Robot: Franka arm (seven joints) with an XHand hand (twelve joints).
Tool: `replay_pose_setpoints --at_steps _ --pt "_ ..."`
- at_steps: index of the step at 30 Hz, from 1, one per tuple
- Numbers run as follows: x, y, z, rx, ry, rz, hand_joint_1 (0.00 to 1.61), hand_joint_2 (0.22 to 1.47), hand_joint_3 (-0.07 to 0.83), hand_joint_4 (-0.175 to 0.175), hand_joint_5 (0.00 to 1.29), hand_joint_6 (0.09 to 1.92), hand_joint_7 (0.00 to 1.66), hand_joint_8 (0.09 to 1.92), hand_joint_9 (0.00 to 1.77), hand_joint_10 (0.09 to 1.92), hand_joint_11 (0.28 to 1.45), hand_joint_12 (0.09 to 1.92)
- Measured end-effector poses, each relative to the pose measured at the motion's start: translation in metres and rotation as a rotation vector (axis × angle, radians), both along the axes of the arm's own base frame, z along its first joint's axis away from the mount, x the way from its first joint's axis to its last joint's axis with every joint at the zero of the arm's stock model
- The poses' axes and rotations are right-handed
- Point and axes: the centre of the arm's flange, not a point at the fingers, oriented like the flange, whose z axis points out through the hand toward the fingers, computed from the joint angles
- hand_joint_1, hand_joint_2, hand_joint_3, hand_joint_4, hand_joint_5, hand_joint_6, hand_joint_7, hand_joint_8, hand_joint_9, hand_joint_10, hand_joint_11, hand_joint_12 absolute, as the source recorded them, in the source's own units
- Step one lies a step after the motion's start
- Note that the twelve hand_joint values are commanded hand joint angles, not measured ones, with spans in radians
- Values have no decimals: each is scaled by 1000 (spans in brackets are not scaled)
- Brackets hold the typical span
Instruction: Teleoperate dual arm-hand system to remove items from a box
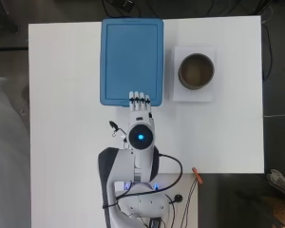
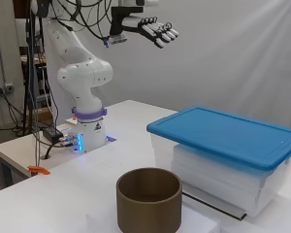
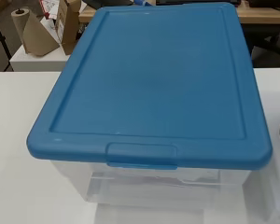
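A lidded box sits on the worktop, a round container on a pad to its right, the robot hand raised above the box's near edge.

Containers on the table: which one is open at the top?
The brown round pot; the clear box beside it is shut under its blue lid.
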Motion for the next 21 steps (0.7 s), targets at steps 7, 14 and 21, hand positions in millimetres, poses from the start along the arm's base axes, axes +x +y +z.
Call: replay_pose_setpoints --at_steps 7,14,21 --pt "-33 -116 17 157 26 -138 184 881 5 14 161 87 237 87 303 87 421 87" --pt "-29 -73 -25 49 -53 21 159 888 5 8 227 87 284 87 354 87 449 87" --pt "6 -39 -70 -76 -40 96 155 951 17 6 239 87 290 87 363 87 454 87"
